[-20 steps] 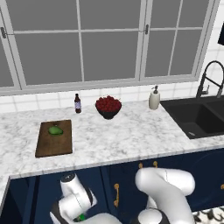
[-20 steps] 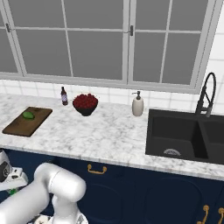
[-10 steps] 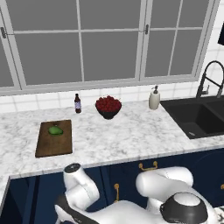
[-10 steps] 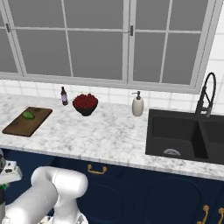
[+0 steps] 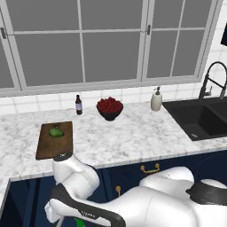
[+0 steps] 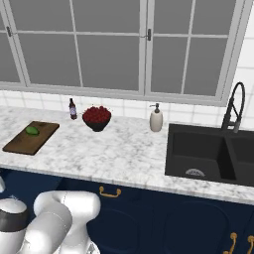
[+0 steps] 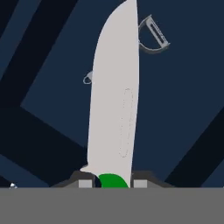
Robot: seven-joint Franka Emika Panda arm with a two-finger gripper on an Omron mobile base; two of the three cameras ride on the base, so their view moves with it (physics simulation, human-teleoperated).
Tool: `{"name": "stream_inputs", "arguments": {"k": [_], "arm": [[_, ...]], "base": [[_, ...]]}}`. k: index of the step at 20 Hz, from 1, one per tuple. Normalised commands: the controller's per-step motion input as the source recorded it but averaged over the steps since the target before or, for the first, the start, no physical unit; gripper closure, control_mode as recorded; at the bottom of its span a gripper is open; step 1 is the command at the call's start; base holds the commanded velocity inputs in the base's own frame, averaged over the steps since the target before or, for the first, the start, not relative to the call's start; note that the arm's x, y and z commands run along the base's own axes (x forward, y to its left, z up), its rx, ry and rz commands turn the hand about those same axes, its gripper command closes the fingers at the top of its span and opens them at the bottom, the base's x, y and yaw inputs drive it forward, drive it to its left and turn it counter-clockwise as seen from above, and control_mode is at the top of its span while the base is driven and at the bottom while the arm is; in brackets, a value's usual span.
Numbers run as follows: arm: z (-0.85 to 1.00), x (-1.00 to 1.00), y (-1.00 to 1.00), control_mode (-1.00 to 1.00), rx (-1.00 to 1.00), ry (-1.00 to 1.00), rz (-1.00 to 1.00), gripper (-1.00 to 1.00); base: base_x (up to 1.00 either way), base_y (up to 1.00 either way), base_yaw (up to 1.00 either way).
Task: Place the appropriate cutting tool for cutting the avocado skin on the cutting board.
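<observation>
Marble counter (image 5: 133, 137) runs under a wide window, with navy cabinet fronts (image 6: 163, 218) below it, and the arm is folded down in front of those cabinets, its top reaching up to the counter edge. Seen from the hand view, the pincer (image 7: 113, 181) is pressed together on the bright green handle of the cutting tool (image 7: 114, 100), whose pale blade stands straight out ahead of the fingertips (image 7: 85, 181). Beyond the blade tip, to one side of it, lies a grey peeler (image 7: 153, 37) on a dark blue surface. Far above the pincer on the counter sits the cutting board (image 5: 55, 139) (image 6: 31, 137), with the avocado (image 5: 56, 131) (image 6: 32, 130) resting on its far half. Further along the counter stand a small dark bottle (image 5: 79, 104), a bowl of red fruit (image 5: 109, 108), a soap dispenser (image 5: 156, 99) and a black sink (image 5: 201, 117).
</observation>
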Motion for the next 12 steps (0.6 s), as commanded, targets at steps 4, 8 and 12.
{"name": "stream_inputs", "arguments": {"k": [4, 8, 12], "arm": [[0.94, 0.0, 0.18, -1.0, 0.01, -0.02, 0.11, 1.0], [0.78, 0.41, 0.01, -1.0, 0.03, -0.03, 0.12, 1.0], [0.56, 0.83, 0.03, -1.0, 0.02, -0.02, 0.11, 1.0]], "base": [[0.0, 0.0, 0.0], [0.0, 0.0, 0.0], [0.0, 0.0, 0.0]]}}
